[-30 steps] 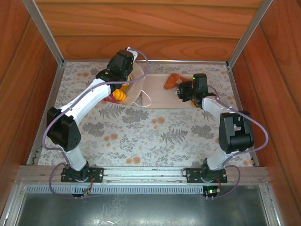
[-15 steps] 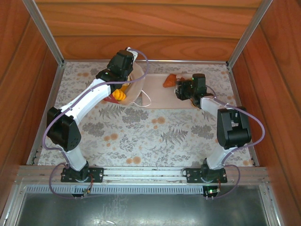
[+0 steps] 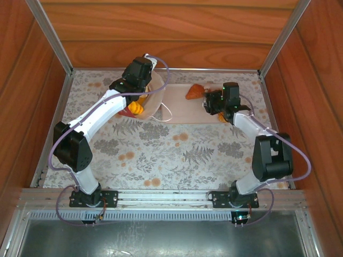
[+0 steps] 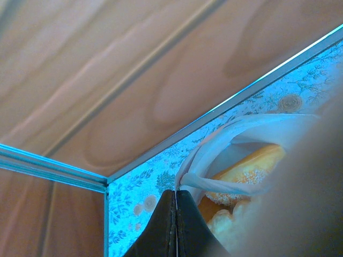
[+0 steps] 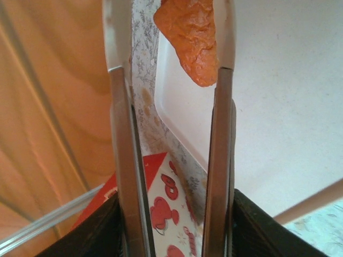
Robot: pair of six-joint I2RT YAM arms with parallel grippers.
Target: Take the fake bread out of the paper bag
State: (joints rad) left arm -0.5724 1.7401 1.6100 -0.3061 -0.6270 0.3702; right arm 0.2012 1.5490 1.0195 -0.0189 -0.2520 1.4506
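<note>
Orange pastry cut off at twelve o'clock in the right wrist view; blurred mass at five o'clock in the left one hides part of the paper bag and rolls.

walls: wood panels | table: floral cloth | frame: metal

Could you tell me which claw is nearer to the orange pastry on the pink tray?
Right. The right claw, holding tongs, sits over the tray just beside the pastry; the left claw is farther left, shut on the rim of the paper bag.
</note>
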